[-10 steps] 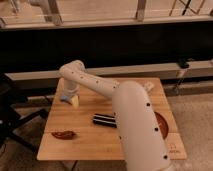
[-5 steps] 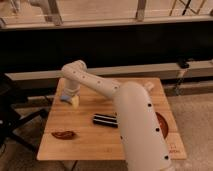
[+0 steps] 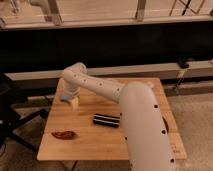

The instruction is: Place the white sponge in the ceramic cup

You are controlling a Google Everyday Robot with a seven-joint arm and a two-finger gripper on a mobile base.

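- One camera view is all you have. It looks down on the wooden table [image 3: 90,145] from the front. The arm [image 3: 142,125] bulks up large at the lower right and reaches across toward the far left corner.
- The gripper [image 3: 69,98] is at the end of that reach, low over the far left part of the table and pointing down.
- The white sponge [image 3: 75,103] shows as a small pale block right at the gripper's tip, touching it, at or just above the boards. You cannot tell whether the claw is clamped on the sponge or only set over it, because the wrist hides the contact.
- The wrist-down pose looks chosen for a grasp from above on a soft, low block. Judged from this, you are at the pick-up, and the carry is not yet done.
- You cannot see the ceramic cup anywhere. The arm covers much of the table's right side, so the cup is probably behind it.
- A black striped bar [image 3: 106,120] lies near the middle of the table, well apart from the sponge and close to the arm's lower link.
- A dark red flat item [image 3: 64,134] lies near the front left edge, clear of the gripper.
- A sliver of the orange-red plate [image 3: 165,123] shows at the right, just past the arm.
- If the cup does stand to the right, the carry would pass over or beside the bar, so lift the sponge well clear first. It is soft and could squash and slip from a light hold.
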